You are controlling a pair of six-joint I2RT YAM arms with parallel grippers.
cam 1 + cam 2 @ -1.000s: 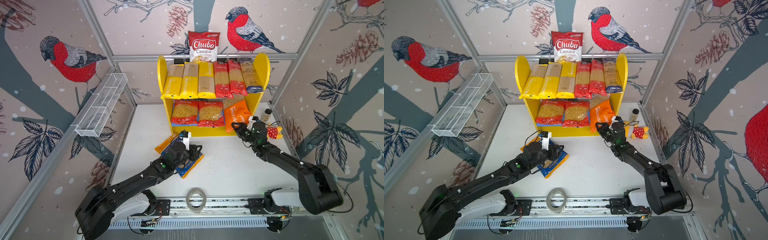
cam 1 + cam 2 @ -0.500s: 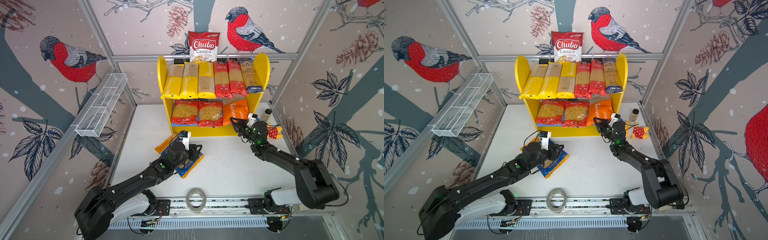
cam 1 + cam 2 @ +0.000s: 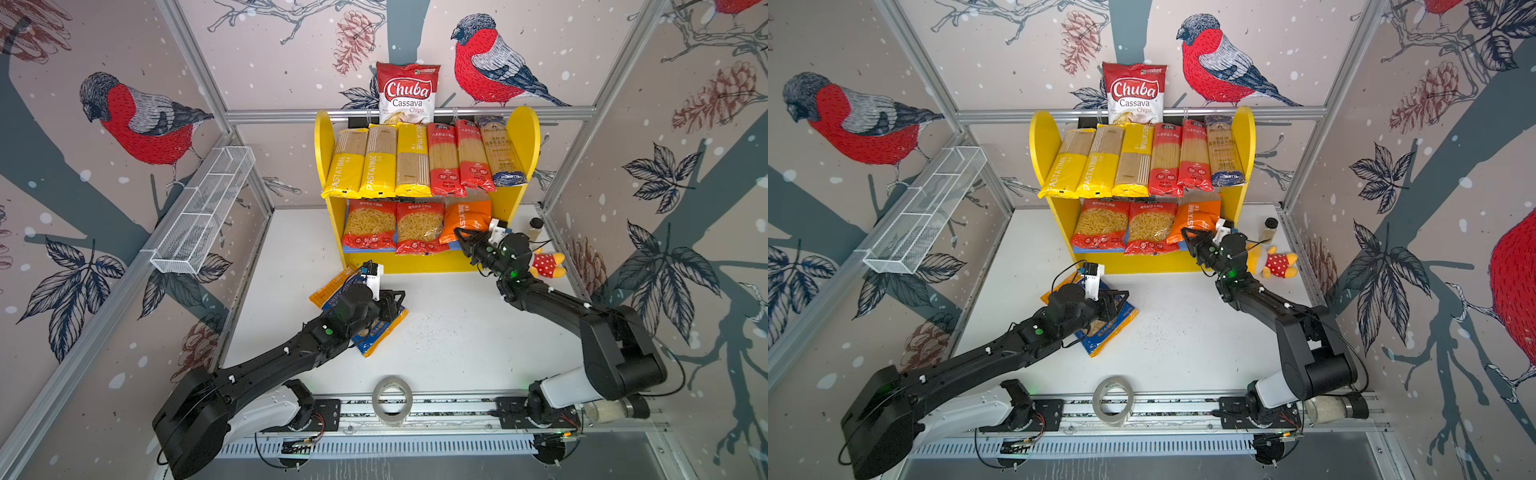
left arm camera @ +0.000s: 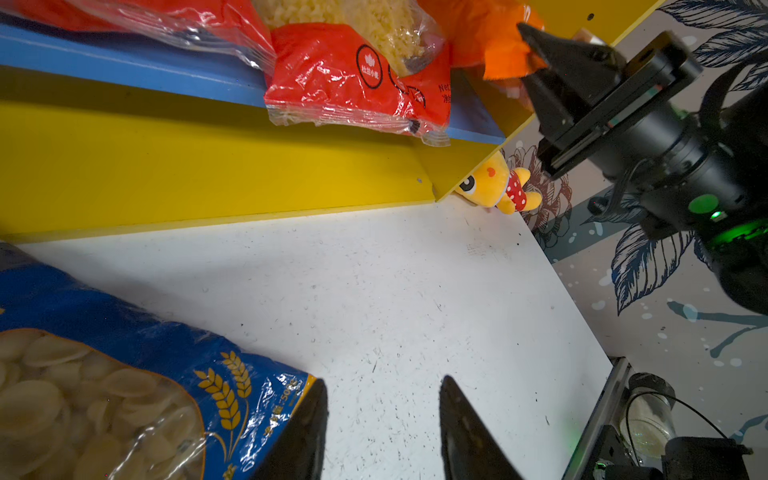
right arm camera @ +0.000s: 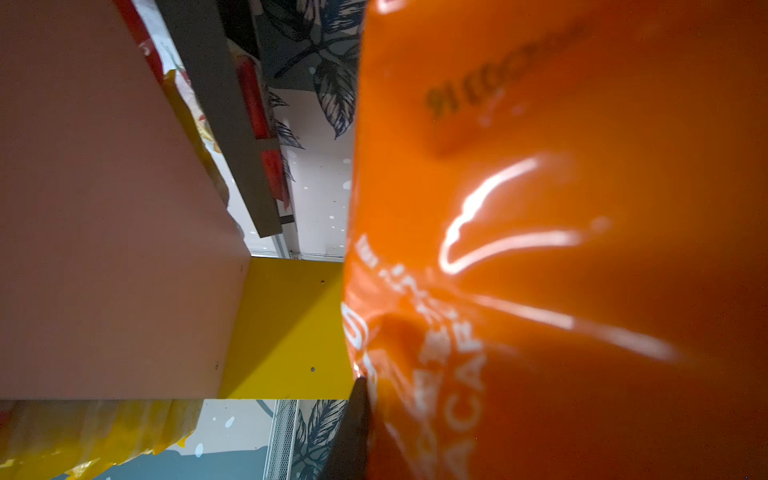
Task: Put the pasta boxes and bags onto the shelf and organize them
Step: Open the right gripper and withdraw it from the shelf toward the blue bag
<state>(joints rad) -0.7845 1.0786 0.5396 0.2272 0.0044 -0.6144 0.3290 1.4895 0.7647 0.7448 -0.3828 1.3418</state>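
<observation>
The shelf [image 3: 528, 137] [image 3: 1042, 137] stands at the back of the table. Its upper board carries three yellow PASTATIME packs [image 3: 376, 166], two red spaghetti packs [image 3: 446, 162] and a navy-gold pack [image 3: 500, 153]. Two red bags [image 3: 419, 226] lie on the blue lower board [image 4: 166, 70]. At that board's right end, my right gripper [image 3: 463, 237] [image 3: 1190, 235] is shut on the edge of an orange bag [image 3: 465, 220] [image 5: 582, 249]. My left gripper [image 3: 395, 299] [image 4: 382, 386] is open over bare table. One fingertip [image 4: 316, 399] sits beside the corner of a blue-orange bag [image 3: 376, 332] [image 4: 104, 374], which my arm partly hides.
A Chuba chips bag [image 3: 407, 93] leans behind the shelf top. A wire basket [image 3: 203, 216] hangs on the left wall. A plush toy [image 3: 548, 264] and a small bottle [image 3: 536, 226] sit right of the shelf. A tape roll [image 3: 392, 399] and a jar [image 3: 611, 409] are at the front rail.
My right gripper has moved toward the shelf, and the orange bag has gone from tilted at the shelf front to lying on the lower board. The left arm has stayed put.
</observation>
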